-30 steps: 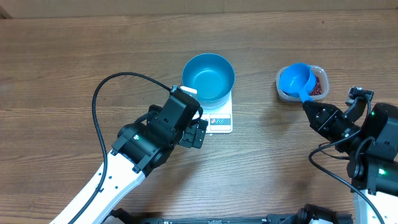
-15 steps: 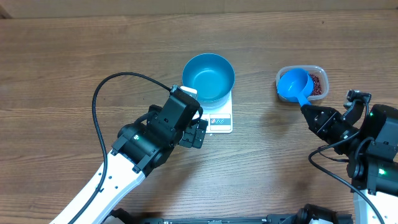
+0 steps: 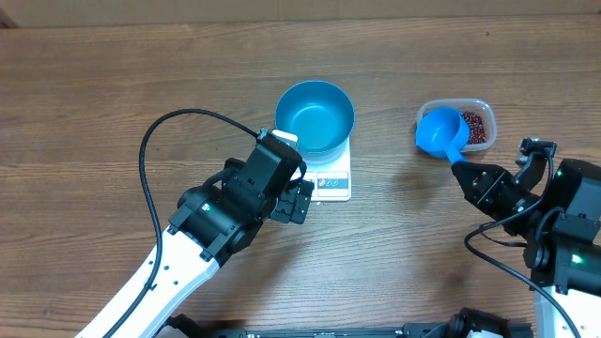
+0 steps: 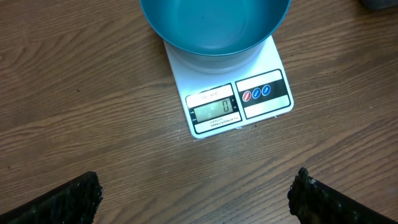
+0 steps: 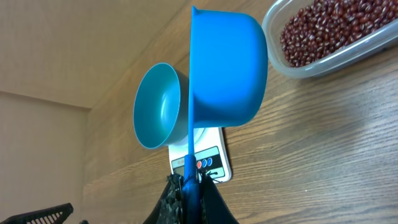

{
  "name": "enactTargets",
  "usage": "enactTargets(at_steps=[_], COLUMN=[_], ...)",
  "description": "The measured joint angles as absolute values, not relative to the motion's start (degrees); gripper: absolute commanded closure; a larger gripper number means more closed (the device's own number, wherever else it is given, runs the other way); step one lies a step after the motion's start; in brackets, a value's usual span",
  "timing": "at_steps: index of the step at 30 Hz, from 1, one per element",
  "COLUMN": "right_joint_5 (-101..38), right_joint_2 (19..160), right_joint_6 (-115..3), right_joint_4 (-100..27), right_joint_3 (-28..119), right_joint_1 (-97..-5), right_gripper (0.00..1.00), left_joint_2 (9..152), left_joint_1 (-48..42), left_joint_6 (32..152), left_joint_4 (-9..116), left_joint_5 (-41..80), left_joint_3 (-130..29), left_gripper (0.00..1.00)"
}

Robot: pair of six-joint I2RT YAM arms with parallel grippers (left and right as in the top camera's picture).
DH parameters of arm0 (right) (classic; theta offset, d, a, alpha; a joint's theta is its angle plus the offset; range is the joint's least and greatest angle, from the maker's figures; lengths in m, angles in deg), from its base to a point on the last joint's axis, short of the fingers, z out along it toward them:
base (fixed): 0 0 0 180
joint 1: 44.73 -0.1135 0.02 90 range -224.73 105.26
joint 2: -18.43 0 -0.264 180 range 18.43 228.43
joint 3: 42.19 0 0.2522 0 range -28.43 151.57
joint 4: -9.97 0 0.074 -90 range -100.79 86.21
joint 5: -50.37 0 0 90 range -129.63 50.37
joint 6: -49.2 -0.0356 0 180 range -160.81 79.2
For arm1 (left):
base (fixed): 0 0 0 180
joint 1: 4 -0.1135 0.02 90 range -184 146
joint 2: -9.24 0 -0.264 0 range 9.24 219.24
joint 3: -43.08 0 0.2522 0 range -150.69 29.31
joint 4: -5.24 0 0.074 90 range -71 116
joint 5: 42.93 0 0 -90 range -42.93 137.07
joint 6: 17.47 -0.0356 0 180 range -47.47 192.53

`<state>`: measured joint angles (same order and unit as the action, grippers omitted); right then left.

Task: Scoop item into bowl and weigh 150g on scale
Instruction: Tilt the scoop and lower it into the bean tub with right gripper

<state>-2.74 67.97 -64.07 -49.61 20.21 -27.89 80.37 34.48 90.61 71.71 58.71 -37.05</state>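
Right gripper [image 3: 466,173] is clamped shut on the handle end of the blue scoop [image 3: 441,130].

Handle's long axis runs from the jaws away from the robot and a little leftward to the cup.

Cup looks empty and overlaps the left edge of the clear tub [image 3: 485,102].

Beans [image 3: 476,130] lie in the tub, just right of the cup; whether the cup touches them cannot be told.

Bowl [image 3: 315,122] sits empty on the scale [image 3: 334,182], well apart to the left of the tub; the display shows zero.

Left gripper [image 3: 300,203] hangs with its jaws wide apart just short of the scale, holding nothing.

Judgement: the right arm is nearer the beans, so the cup needs to swing right and dip.
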Motion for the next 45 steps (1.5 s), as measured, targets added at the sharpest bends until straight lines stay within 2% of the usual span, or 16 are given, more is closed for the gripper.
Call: enactTargets(at_steps=[23, 28, 36, 45], right_joint_5=[-3.57, -12.36, -25.54, -43.97], right_joint_2=[67.99, 67.99, 70.0, 89.85], right_joint_6=[-60.31, -57.25, -54.0, -53.23], right_joint_4=[-54.86, -61.79, -63.54, -69.2], right_joint_3=[21.06, 30.99, 43.47, 53.13], right_joint_1=[-27.89, -27.89, -28.22, -43.65], right_gripper=[0.96, 0.96, 0.96, 0.96], left_joint_2=[80.37, 80.37, 80.37, 80.37], left_joint_1=[34.48, 34.48, 34.48, 34.48], left_joint_6=[90.61, 90.61, 90.61, 90.61], left_joint_4=[71.71, 71.71, 71.68, 71.66], left_joint_5=[58.71, 58.71, 58.69, 58.69], left_joint_3=[-37.05, -37.05, -37.08, -37.08], left_gripper=[0.0, 0.01, 0.0, 0.0])
